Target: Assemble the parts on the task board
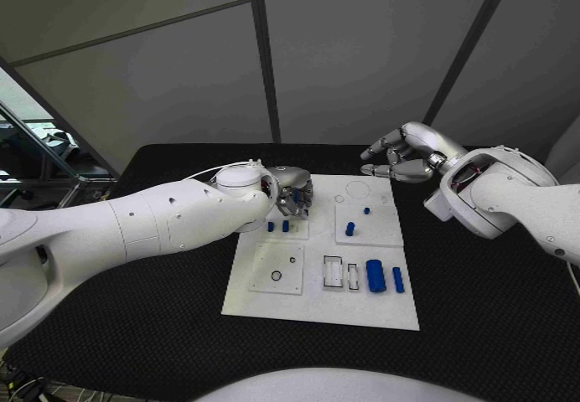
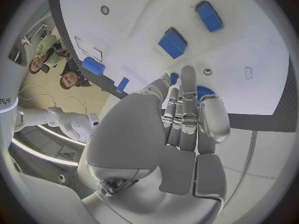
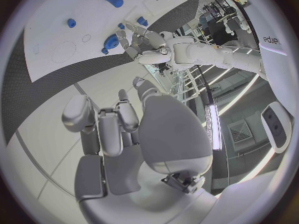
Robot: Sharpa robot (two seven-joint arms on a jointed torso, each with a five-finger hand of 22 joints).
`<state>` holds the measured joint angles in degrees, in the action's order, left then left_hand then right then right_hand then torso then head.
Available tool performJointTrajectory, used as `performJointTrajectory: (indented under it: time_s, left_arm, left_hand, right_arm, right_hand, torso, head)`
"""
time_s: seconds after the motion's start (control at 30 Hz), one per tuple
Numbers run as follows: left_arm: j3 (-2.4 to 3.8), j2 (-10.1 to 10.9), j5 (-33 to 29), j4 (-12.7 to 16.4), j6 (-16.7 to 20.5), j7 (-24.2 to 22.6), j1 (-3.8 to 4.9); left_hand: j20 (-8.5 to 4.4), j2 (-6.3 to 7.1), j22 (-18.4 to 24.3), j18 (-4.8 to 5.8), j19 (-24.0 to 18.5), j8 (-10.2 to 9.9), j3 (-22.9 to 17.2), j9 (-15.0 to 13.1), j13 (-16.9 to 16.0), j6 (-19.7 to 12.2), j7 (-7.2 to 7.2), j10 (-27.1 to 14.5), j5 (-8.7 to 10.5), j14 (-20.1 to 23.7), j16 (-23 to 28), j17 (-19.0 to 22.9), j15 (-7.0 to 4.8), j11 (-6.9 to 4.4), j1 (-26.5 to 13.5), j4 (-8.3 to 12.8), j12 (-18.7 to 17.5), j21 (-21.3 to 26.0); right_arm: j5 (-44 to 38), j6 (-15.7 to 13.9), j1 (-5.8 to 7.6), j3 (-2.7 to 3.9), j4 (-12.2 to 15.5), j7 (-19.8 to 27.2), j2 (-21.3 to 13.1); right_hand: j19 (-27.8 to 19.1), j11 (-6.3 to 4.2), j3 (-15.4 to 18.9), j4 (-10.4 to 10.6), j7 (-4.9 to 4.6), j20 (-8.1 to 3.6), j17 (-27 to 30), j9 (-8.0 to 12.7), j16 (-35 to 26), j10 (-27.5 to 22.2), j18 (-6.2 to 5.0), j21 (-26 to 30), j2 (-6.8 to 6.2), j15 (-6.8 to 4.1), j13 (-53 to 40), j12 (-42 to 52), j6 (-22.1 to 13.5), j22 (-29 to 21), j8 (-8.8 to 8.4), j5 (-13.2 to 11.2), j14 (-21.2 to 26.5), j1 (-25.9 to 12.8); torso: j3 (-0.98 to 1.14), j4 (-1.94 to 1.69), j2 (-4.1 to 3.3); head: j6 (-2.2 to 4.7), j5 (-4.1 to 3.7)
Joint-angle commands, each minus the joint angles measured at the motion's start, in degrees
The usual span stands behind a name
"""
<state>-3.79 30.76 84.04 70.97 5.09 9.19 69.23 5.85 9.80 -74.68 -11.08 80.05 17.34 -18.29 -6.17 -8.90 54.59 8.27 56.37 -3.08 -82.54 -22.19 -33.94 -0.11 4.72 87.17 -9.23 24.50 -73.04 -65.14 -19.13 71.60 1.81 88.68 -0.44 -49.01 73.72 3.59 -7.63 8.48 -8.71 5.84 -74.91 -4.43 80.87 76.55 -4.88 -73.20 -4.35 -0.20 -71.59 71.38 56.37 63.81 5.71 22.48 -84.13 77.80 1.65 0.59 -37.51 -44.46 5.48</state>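
Note:
The white task board lies mid-table. My left hand hovers over its far left corner. There a ridged blue gear sits between the thumb and a finger, which appear to pinch it; the same gear shows under that hand's spread fingers. My right hand hangs in the air beyond the board's far right corner, loosely curled and holding nothing. Two short blue pegs stand just in front of the left hand. Another peg stands near the board's middle.
A thick blue cylinder and a thinner one lie on the board's near right part, beside two rectangular slots. The black table spreads around the board, and grey wall panels close off the back.

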Motion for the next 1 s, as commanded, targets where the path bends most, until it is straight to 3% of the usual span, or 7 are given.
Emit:
performJointTrajectory:
  time_s: [0.03, 1.0]
  left_arm:
    - [0.02, -0.3, 0.4, -0.2, -0.6, 0.0, 0.03]
    - [-0.06, -1.9, 0.4, -2.5, -2.2, -1.5, -0.51]
  left_hand:
    - [-0.19, 0.03, -0.2, 6.56, 0.5, -0.5, -0.8, 0.1, 0.4, 0.7, -0.02, 0.9, 0.05, -0.1, -0.3, 0.1, -0.14, -0.05, 0.5, 0.1, -0.5, -0.3]
    - [-0.4, 0.87, -1.2, 6.71, 0.8, -3.6, -7.5, 1.1, 3.5, 4.2, -0.09, 5.7, 0.05, 0.5, -1.5, 0.5, -0.36, -0.27, -0.7, 2.8, -5.4, -0.7]
  right_arm:
    - [-0.2, 0.1, 0.12, 0.04, 0.1, 0.3, 0.1]
    - [-0.3, 0.1, 0.12, 0.04, 0.2, 0.3, 0.3]
  right_hand:
    - [0.0, 0.05, -0.4, 0.2, -0.02, -0.18, -0.8, 0.0, -0.2, -0.2, -0.78, 0.1, 0.16, -0.45, 0.0, 0.2, 0.1, 0.1, -0.18, 0.4, -2.7, 0.6]
    - [0.1, 0.05, -0.5, 0.2, -0.02, -0.19, -0.9, -0.1, -0.2, 0.0, -0.76, 0.1, 0.16, -0.45, -0.3, 0.5, 0.2, 0.2, -0.17, 0.8, -2.7, 0.7]
  torso:
    - [0.0, -0.02, -0.02]
    - [-0.01, 0.01, 0.02]
  head:
    - [-0.03, 0.04]
    - [-0.14, -0.06]
